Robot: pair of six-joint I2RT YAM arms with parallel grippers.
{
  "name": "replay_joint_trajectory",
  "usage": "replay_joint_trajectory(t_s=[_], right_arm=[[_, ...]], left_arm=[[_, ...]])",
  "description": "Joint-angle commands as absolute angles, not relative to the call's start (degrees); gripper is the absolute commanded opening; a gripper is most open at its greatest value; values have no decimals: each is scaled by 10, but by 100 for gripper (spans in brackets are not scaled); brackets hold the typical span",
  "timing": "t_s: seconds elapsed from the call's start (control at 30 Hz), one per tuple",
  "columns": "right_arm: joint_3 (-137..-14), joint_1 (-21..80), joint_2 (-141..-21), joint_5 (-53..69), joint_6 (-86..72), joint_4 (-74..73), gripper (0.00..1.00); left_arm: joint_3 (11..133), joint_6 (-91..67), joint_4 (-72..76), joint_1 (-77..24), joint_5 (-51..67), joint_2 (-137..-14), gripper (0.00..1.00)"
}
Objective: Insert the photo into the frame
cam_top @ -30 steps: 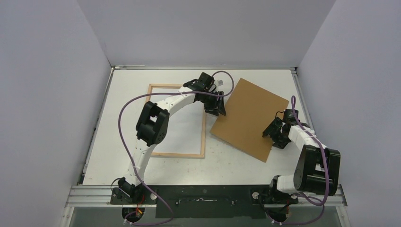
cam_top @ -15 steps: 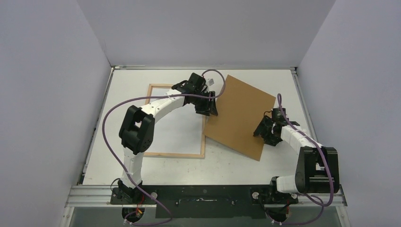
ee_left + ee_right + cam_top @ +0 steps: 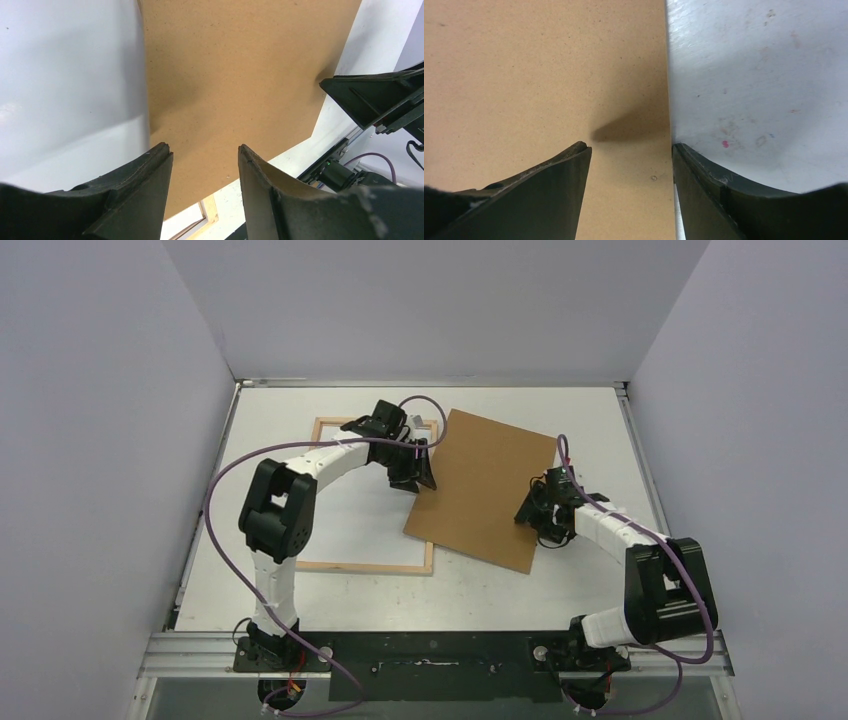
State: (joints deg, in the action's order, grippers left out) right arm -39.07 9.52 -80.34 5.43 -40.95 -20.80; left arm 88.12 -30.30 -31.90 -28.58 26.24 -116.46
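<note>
A wood-backed frame [image 3: 370,567] lies flat on the table's [image 3: 600,410] left side. A brown backing board [image 3: 480,490] overlaps its right rail. The left gripper [image 3: 415,478] and right gripper [image 3: 535,518] sit at opposite board edges, fingers partly apart, clasping nothing.

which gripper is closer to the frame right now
Left. The left gripper is over the right side of the frame, at the left edge of the brown board. The right gripper is at the board's opposite edge, well clear of the frame.
</note>
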Motion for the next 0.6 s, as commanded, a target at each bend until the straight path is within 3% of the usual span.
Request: replay_joint_trajectory(t_s=[0.0, 0.3, 0.57], right_arm=[[-401, 112, -817, 32, -443, -201, 62], [-405, 112, -812, 12, -434, -217, 63], [-395, 113, -815, 17, -437, -209, 63]], left_arm=[[888, -272, -324, -276, 272, -1136, 50], [826, -241, -330, -272, 188, -1082, 64], [807, -254, -345, -274, 220, -1101, 60]])
